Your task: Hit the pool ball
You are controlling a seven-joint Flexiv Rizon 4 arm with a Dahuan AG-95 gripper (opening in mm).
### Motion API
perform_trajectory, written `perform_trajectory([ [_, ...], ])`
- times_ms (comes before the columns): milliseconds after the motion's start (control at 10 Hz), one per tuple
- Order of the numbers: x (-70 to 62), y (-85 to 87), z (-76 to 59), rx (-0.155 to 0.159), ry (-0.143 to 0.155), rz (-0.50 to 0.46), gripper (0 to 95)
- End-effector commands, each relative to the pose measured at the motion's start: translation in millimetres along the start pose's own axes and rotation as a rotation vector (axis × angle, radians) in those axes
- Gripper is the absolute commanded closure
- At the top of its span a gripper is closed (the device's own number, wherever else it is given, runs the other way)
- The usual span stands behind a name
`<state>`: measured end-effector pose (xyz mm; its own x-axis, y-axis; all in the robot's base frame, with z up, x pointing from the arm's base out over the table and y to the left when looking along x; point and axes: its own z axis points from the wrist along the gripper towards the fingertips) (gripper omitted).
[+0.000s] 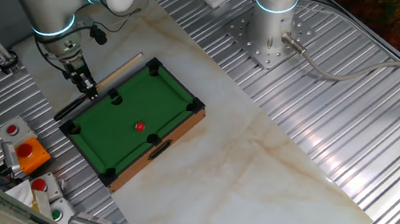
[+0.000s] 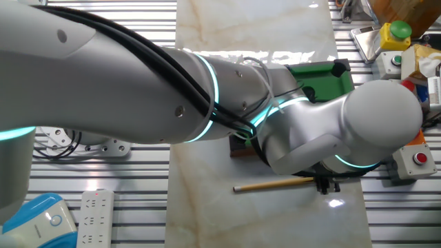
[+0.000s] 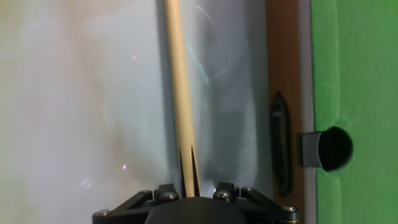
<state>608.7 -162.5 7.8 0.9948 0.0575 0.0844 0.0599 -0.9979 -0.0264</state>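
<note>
Claw (image 1: pixel 86 85) is closed narrowly on the join of dark butt and light shaft of the cue (image 1: pixel 116 70), which lies flat just outside the toy pool table (image 1: pixel 100 149). Pool ball (image 1: pixel 139 126) rests mid-felt, beyond the near rail, well apart from the claw; cue's long axis runs parallel to that rail, not toward the ball

Bare marble strip beside the toy pool table (image 1: pixel 137 126), cue stick (image 1: pixel 118 70) across it.

- The arm (image 2: pixel 138 76) is chunky light-grey tube with glowing cyan rings at the joints
- Black cables run along it
- Small black gripper (image 1: pixel 86 84), silver screws on its housing in the hand view
</note>
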Motion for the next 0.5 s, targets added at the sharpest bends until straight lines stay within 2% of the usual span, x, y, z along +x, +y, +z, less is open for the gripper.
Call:
perform_trajectory([
  [100,-0.8,0.7,0.5,0.004,-0.002,0.002,76.0],
  [200,-1.3,2.5,-1.7,0.001,0.008,0.002,76.0],
  [500,-2.1,4.8,-2.7,0.0,0.006,0.007,76.0],
])
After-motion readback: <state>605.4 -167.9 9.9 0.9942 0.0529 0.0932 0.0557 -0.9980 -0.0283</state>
